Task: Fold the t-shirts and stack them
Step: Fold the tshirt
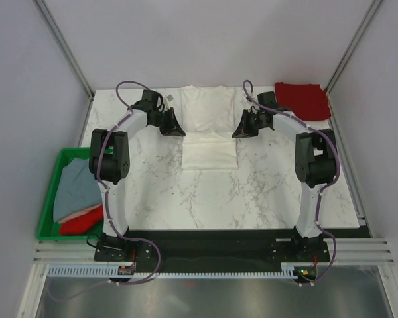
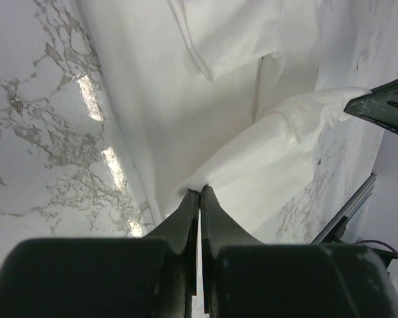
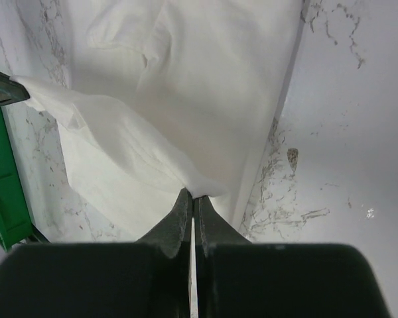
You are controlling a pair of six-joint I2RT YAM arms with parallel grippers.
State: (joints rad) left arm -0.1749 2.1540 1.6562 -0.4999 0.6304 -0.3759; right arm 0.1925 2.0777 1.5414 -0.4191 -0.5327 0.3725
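Both hands closed on the white shirt [image 1: 209, 142], one at each side edge.
White shirt lies at back centre of the desk [image 1: 265, 199], its near part flat. Left hand [image 1: 178, 130] pinches cloth at the shirt's left edge and right hand [image 1: 239, 131] at its right edge; in the wrist views the pinched cloth is lifted off the desk between them. Dark red shirt [image 1: 304, 99] lies in the back right corner. Crate [image 1: 50, 199] at the desk's left edge holds a grey-blue shirt [image 1: 76, 189] and a red shirt [image 1: 79, 222].

On the table [image 1: 259, 195], partly folded t-shirt [image 1: 209, 126] at far middle, folded t-shirt [image 1: 302, 99] at far right corner; crate [image 1: 48, 207] beside left edge.
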